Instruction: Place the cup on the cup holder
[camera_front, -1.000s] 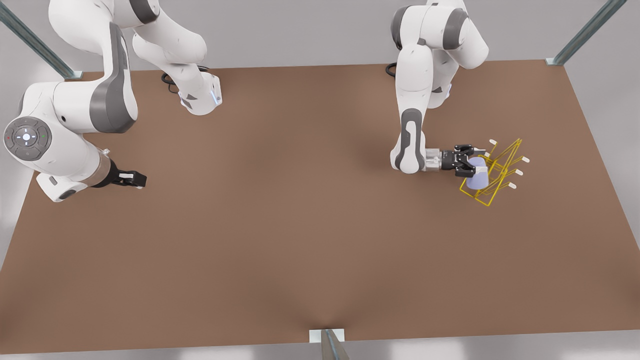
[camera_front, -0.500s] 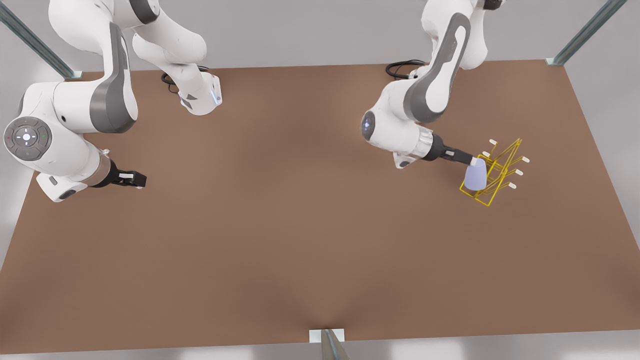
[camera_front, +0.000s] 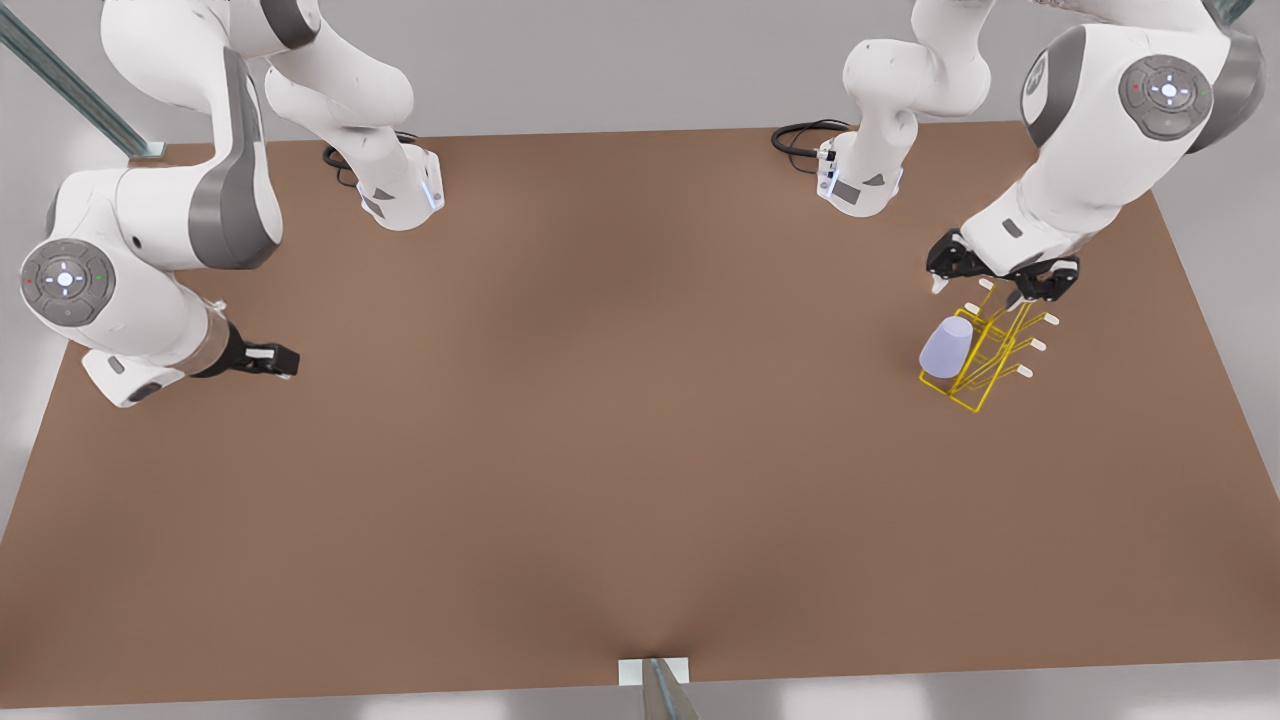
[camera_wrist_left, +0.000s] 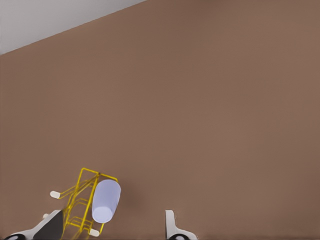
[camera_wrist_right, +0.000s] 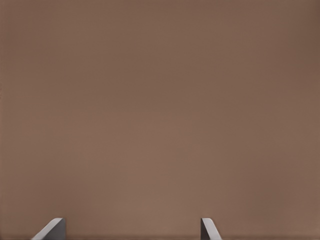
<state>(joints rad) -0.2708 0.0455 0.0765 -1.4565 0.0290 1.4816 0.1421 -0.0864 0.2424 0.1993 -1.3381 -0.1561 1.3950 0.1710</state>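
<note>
At the left edge of the flat brown bench (camera_front: 560, 450), in the front view, the right gripper (camera_front: 278, 360) waits low over the surface; its wrist view shows two pale fingertips (camera_wrist_right: 51, 229) spread apart with nothing between them, bare bench beyond.

Across the bench, near its right edge and toward the far right corner, stands the small bright yellow thin-wire cup holder (camera_front: 990, 350), its slanted frame carrying white-tipped pegs. The small pale lavender-blue tapered cup (camera_front: 946, 347) rests tilted against the rack's side toward the front view's left, touching the wires; the left wrist view shows the cup (camera_wrist_left: 105, 200) lying along the yellow frame (camera_wrist_left: 80, 200), though which peg bears it is hidden.

Just beyond the rack's far end, the left gripper (camera_front: 985, 287) hangs above the pegs, apart from the cup. Its fingers (camera_wrist_left: 171, 225) are released and wide, one on either side of the cup and rack in the left wrist view, holding nothing.
</note>
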